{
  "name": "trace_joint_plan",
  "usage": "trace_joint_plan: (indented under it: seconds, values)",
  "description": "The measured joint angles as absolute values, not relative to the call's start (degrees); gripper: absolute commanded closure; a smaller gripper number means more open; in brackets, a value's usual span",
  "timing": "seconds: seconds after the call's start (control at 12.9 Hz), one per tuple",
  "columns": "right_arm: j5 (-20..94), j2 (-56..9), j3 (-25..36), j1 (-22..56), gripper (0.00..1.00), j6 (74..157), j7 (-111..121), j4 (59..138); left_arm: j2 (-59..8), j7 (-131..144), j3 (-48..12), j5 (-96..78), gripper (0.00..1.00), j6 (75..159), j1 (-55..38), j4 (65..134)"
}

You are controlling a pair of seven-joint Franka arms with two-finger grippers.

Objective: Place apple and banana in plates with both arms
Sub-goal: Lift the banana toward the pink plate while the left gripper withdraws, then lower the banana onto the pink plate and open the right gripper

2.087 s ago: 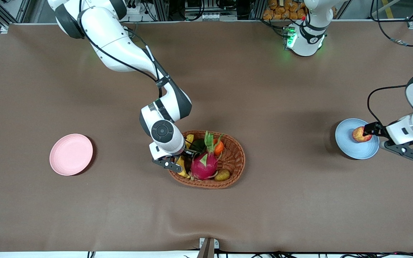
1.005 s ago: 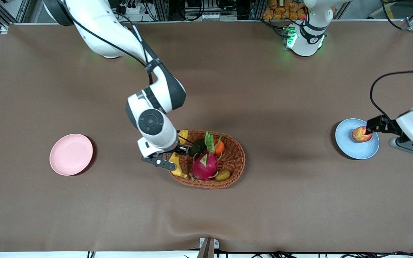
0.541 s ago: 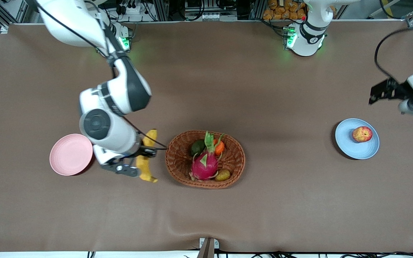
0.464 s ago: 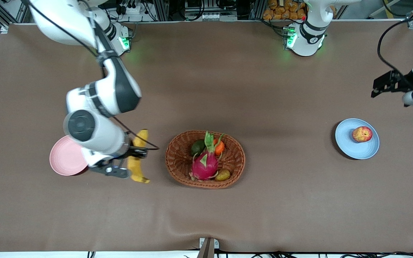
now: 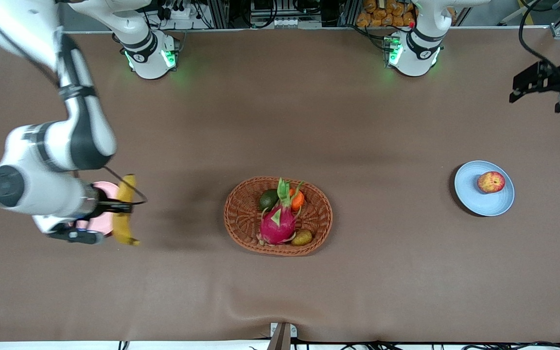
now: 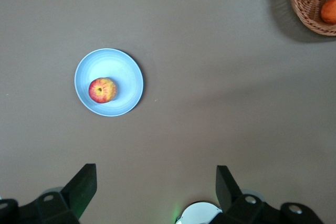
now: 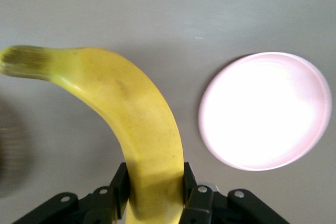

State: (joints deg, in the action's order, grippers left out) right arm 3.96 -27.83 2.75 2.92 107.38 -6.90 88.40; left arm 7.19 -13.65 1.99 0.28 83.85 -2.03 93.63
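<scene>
One fruit plated, one in the air!
Right gripper (image 5: 114, 208) clamps the banana (image 5: 123, 210) over the pink plate's (image 5: 101, 221) edge; left gripper (image 5: 535, 86), fingers spread, hangs high; apple (image 5: 490, 182) sits on the blue plate (image 5: 474, 199).

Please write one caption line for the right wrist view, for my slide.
The right gripper carries the banana in the air, with the empty pink plate beside it on the table below.

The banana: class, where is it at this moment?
The banana is held in the air by the right gripper, over the pink plate's edge toward the basket, at the right arm's end of the table.
</scene>
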Motion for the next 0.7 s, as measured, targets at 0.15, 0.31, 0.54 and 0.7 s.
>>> trace_joint_plan:
  seconds: [0.15, 0.31, 0.54, 0.7]
  values:
    - [4.0, -27.9, 2.7, -2.5, 0.89, 109.9, -0.8, 91.8, 6.2, -12.1, 2.0, 1.2, 0.00, 84.7, -2.0, 92.4]
    - [4.0, -28.6, 2.6, -5.2, 0.87, 111.7, 2.4, 94.6, 3.1, -9.2, 1.9, 1.2, 0.00, 85.6, -2.1, 88.9]
    - [3.8, -31.7, 2.6, -8.0, 0.77, 113.2, 5.6, 95.7, 0.6, -5.8, 1.8, 1.2, 0.00, 85.7, -2.2, 86.2]
    - [3.5, -33.9, 2.6, -9.6, 0.65, 115.5, 6.3, 95.7, 0.5, -4.0, 1.8, 0.8, 0.00, 86.2, -2.2, 85.9]
